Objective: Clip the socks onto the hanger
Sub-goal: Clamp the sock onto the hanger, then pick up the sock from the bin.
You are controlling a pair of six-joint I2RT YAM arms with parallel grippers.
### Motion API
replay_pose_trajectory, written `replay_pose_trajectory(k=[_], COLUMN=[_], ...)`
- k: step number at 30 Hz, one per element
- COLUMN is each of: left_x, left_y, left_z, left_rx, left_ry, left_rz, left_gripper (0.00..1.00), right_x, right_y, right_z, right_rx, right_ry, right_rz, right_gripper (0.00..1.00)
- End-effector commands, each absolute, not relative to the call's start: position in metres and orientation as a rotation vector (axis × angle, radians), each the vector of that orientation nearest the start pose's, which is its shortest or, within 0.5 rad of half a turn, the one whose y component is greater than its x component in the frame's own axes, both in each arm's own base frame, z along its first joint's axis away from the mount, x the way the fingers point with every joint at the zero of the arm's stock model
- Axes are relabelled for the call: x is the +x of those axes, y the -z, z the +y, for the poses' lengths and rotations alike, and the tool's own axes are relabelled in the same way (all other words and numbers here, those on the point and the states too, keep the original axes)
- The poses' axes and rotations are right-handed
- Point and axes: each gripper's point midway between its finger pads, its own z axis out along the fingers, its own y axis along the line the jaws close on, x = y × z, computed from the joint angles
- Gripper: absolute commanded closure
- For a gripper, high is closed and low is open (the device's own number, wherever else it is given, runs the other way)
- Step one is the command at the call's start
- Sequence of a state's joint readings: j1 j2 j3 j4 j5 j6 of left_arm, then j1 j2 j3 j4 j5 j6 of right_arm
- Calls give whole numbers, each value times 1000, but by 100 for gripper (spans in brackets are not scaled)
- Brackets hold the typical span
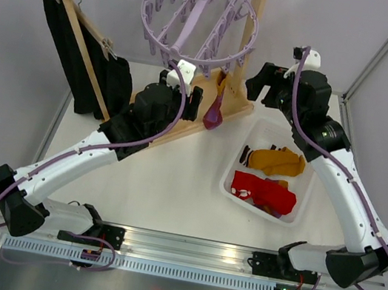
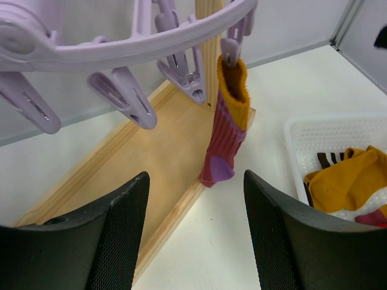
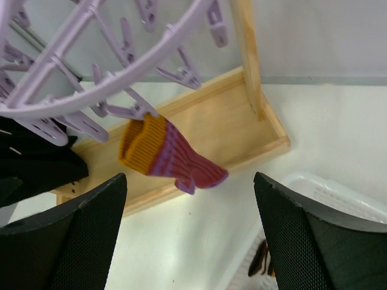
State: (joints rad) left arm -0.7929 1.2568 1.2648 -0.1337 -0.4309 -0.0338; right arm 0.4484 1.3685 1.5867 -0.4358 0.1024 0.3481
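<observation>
Both end effectors empty. Left end effector (image 2: 195, 199) has its jaws moderately apart, and right end effector (image 3: 190, 187) is spread wide, nothing between either pair.

One maroon sock (image 2: 227, 127) is already pegged on the hanger (image 1: 200, 22), at about 5 o'clock on the ring in the top view. Its long axis is vertical: mustard cuff up in the peg, toe down near the wooden base (image 2: 163, 157). It looks slanted in the right wrist view, probably just camera angle.

The remaining socks are in the white tray (image 2: 320, 130) at 3 o'clock on the worktop. The yellow sock (image 1: 275, 161) lies roughly 9-to-3 and the red sock (image 1: 265, 191) is just below it, about 10-to-4. At least one more is underneath, colour unclear.

Handling, my read: light, limp knit that will droop from any pinch point, grippy rather than slick, not fragile. Pinch at the cuff, leaving its edge proud, so it hangs long-axis down for the peg.
</observation>
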Motion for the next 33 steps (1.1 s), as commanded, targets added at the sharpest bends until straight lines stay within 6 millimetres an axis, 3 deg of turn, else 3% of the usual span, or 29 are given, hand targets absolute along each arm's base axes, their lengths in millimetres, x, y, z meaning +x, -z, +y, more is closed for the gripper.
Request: replay_pose_trajectory(k=[1,3,4,5,6,8,9,10,16,23,27,31,33], left_x=[335,331,329,327,325,321,319,317,305,294,293,293,293], left_y=[-375,-375,-375,-374,-375,-371,-369,-371,-360,-354,-348,-345,-343], left_z=[-246,-245,-246,-245,-246,-246,-246,-244,-239,-230,-230,-231,-231], left_rx=[310,314,317,318,324,328,331,328,324,312,311,308,309], left_ry=[324,339,345,354,367,382,389,397,434,444,449,457,455], left_rz=[1637,1638,1639,1640,1638,1645,1648,1645,1671,1682,1690,1699,1703], left_gripper=[31,31,31,31,31,31,31,31,31,31,31,31,31], right_x=[375,369,368,367,365,365,362,364,373,363,347,341,342], right_y=[-363,-347,-317,-304,-278,-259,-240,-232,-189,-166,-145,-132,-129], right_z=[154,144,135,129,116,105,97,85,70,100,117,141,143], right_rx=[73,113,138,167,201,257,287,329,423,309,243,174,173], right_ry=[-379,-359,-318,-306,-271,-262,-251,-238,-251,-426,-442,-464,-441], right_rz=[1875,1900,1957,1983,2031,2048,2077,2080,2136,2176,2214,2239,2238], right_gripper=[10,10,10,11,12,14,15,18,26,38,39,39,39])
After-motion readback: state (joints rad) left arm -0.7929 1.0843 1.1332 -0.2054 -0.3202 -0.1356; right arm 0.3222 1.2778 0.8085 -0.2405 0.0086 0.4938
